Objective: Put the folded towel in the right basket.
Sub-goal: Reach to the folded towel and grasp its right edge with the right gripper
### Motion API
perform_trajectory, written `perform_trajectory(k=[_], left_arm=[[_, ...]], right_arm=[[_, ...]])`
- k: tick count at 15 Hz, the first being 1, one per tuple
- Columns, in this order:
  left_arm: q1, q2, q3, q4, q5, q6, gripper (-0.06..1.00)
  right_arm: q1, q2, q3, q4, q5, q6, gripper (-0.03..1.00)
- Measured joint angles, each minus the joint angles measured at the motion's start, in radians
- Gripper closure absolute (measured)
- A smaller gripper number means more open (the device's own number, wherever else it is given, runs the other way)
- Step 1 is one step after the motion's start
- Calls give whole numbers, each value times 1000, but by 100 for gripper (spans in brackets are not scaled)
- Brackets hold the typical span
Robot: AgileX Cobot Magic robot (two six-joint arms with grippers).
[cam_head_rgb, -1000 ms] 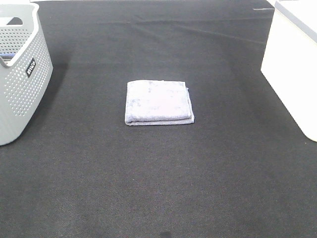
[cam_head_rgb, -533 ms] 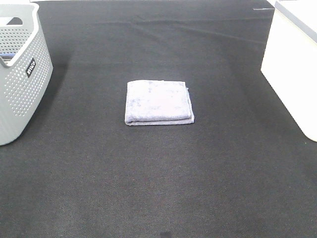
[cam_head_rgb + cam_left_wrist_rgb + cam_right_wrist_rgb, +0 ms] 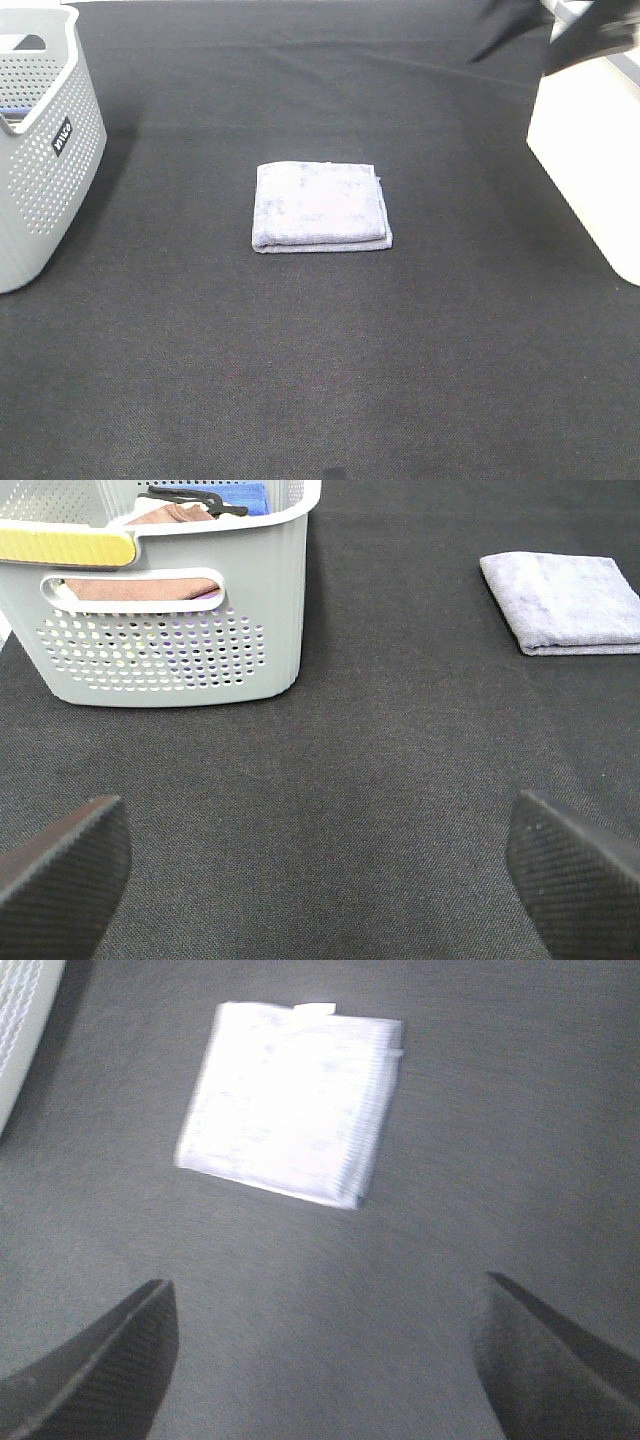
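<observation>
Towel [image 3: 320,205] sits folded flat on the black mat [image 3: 320,380] in the high cam, well apart from the white right basket [image 3: 590,160]. My right arm [image 3: 590,40] is just a dark blur by that basket's far corner.

Left wrist cam: left gripper [image 3: 315,802] is spread wide and holding nothing, with the grey basket [image 3: 170,610] ahead.

Right wrist cam: right gripper [image 3: 325,1280] is spread too, with the towel lying beyond its tips.

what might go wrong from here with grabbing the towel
1. The flat folded lavender towel lies in layers on the black cloth; the open right gripper may pinch only the top layer, so it unfolds.
2. The white right basket has a tall wall; a dangling towel could snag on its rim.
</observation>
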Motion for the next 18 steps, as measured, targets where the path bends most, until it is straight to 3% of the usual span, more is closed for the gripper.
perform_trajectory(k=[8,14,18], left_arm=[[0,0,0,0,0,0,-2],[0,0,0,0,0,0,-2],[0,0,0,0,0,0,-2]], right_arm=[[24,535,-454,25,149,70,21],[24,779,-667,47,229,68,21],[24,875,-705,93,243,59,21]])
